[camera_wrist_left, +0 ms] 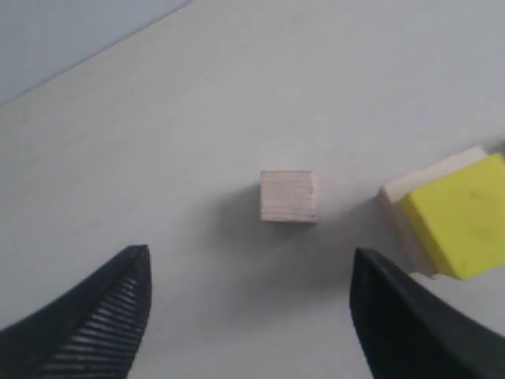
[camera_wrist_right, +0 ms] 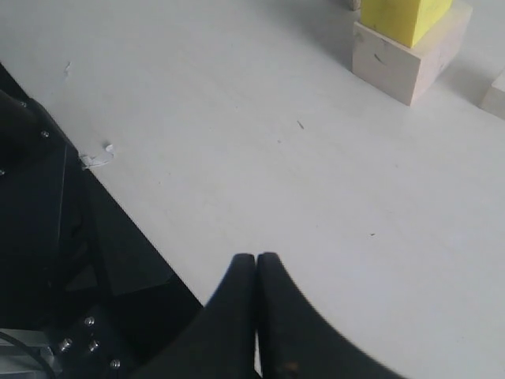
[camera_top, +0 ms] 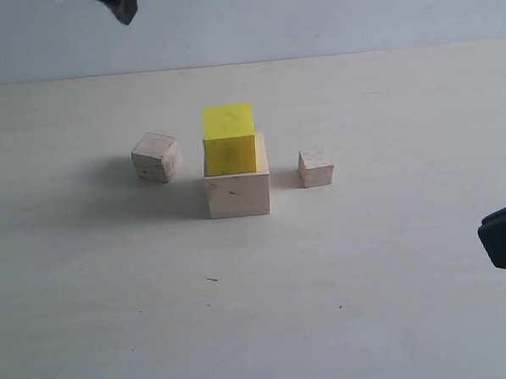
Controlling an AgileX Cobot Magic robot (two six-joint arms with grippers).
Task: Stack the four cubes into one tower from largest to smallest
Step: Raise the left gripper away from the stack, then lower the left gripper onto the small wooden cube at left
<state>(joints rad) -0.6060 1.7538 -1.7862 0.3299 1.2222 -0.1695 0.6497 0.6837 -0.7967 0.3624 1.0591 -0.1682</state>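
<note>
Grainy wood cube (camera_top: 156, 155): on surface (camera_top: 368, 277) near yellow cube (camera_top: 229, 138), itself seated on large pale cube (camera_top: 237, 194); left tool (camera_wrist_left: 251, 254) apart, well above it; advise descending centred, square to faces; right tool (camera_wrist_right: 256, 264) together, clear.

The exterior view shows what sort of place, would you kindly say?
Probably a robotics lab bench: a pale tabletop against a plain wall, a yellow cube stacked on a large pale wood cube, and the black right hand near the table's edge.
</note>
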